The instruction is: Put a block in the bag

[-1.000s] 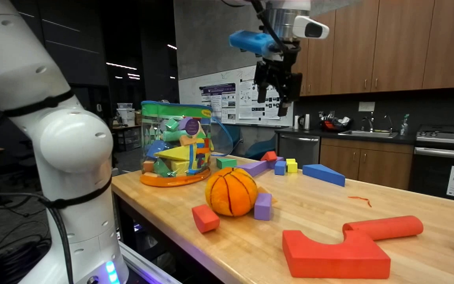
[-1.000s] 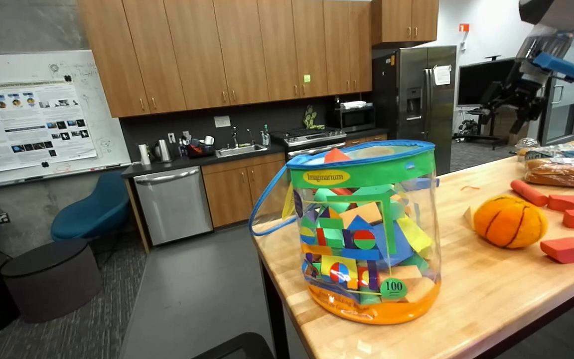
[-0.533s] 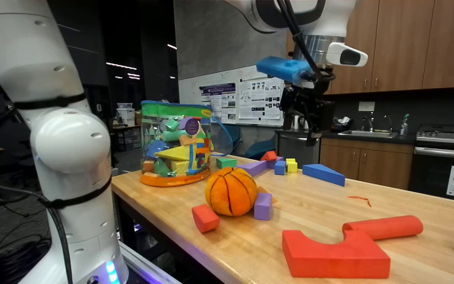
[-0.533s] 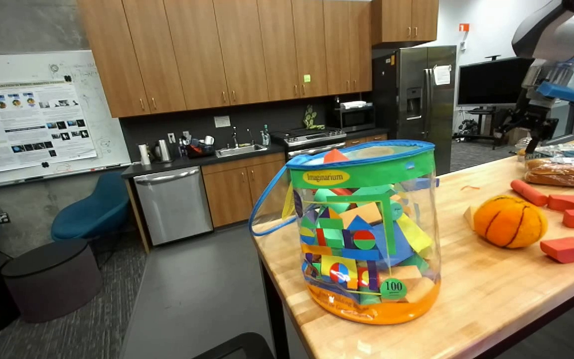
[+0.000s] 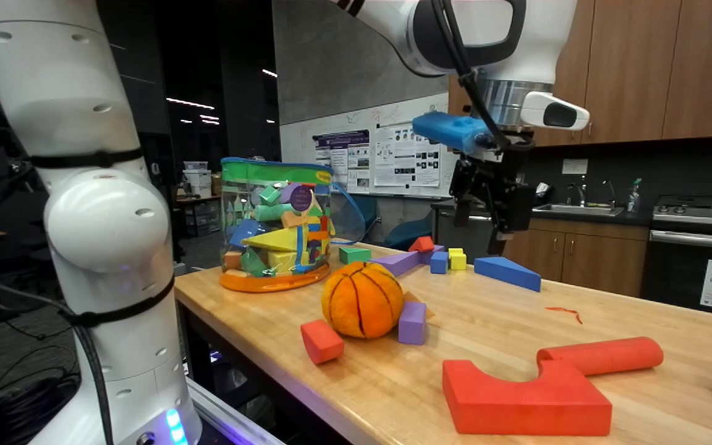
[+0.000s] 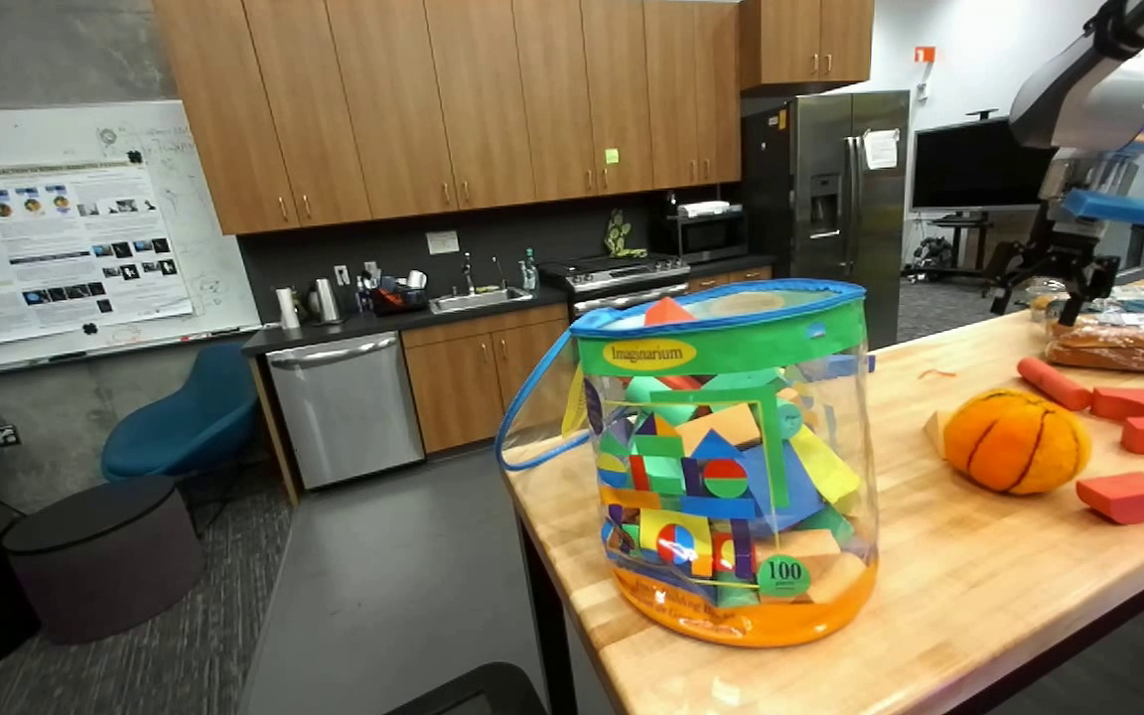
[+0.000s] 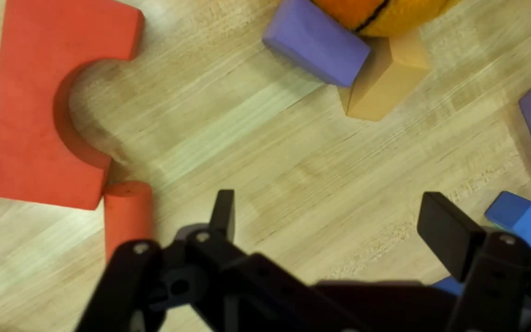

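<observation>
1. The slim, smooth red-orange cylinder block [image 5: 606,356] lies on its side on the pale wooden tabletop [image 5: 492,327], toward the right in an exterior view. In the wrist view one end shows as a flat disc, and the rest runs down behind the gripper.
2. That end lies just beside a corner of the big flat red block with a curved notch [image 5: 526,405]; whether they touch, I cannot tell.
3. The black two-fingered gripper [image 7: 327,207] hangs above the tabletop, its jaws wide apart with bare wood showing between them.
4. Compared with a second ago, the gripper is lower and, in an exterior view, farther right; the cylinder block has not moved.
5. The large clear plastic bag with a green top band and orange base [image 6: 731,348] stands upright, full of coloured blocks, at far left in an exterior view.
6. Between cylinder block and bag there sits the orange plush ball with dark seams [image 5: 362,301], a purple rectangular block [image 5: 412,323] at its right and a short red block [image 5: 322,342] at its near left.
7. A blue wedge [image 5: 507,274] and a yellow block [image 5: 457,259] lie farther off.
</observation>
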Controlling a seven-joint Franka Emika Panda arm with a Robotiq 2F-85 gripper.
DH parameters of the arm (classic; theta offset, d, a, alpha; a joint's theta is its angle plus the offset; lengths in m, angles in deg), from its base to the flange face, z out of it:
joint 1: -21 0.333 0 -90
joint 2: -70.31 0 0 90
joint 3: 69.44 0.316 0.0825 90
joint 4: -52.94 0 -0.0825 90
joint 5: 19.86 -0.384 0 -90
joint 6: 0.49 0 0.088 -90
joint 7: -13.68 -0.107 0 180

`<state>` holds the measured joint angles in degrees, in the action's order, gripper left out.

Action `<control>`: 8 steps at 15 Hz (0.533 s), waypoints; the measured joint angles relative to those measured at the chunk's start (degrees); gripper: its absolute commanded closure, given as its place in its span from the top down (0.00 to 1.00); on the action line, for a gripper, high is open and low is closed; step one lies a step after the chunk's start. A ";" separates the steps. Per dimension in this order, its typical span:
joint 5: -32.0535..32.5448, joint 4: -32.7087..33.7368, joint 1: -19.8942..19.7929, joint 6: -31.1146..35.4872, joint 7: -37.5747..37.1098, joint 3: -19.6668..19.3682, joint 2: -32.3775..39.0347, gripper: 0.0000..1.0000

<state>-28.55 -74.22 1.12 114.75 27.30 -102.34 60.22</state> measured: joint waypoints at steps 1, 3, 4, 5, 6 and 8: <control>-0.53 -0.02 0.00 0.00 -0.03 0.57 -0.11 1.00; -0.60 -0.04 0.00 -0.01 -0.40 1.24 -0.34 1.00; -0.60 -0.10 0.00 -0.02 -0.47 1.33 -0.52 1.00; -0.60 -0.18 0.00 -0.02 -0.47 1.31 -0.66 1.00; -0.60 -0.18 -0.03 -0.02 -0.46 1.31 -0.64 1.00; -0.28 -0.37 -0.04 0.62 -0.61 1.73 -0.52 1.00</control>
<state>-28.83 -74.58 1.08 115.38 26.69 -100.61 59.70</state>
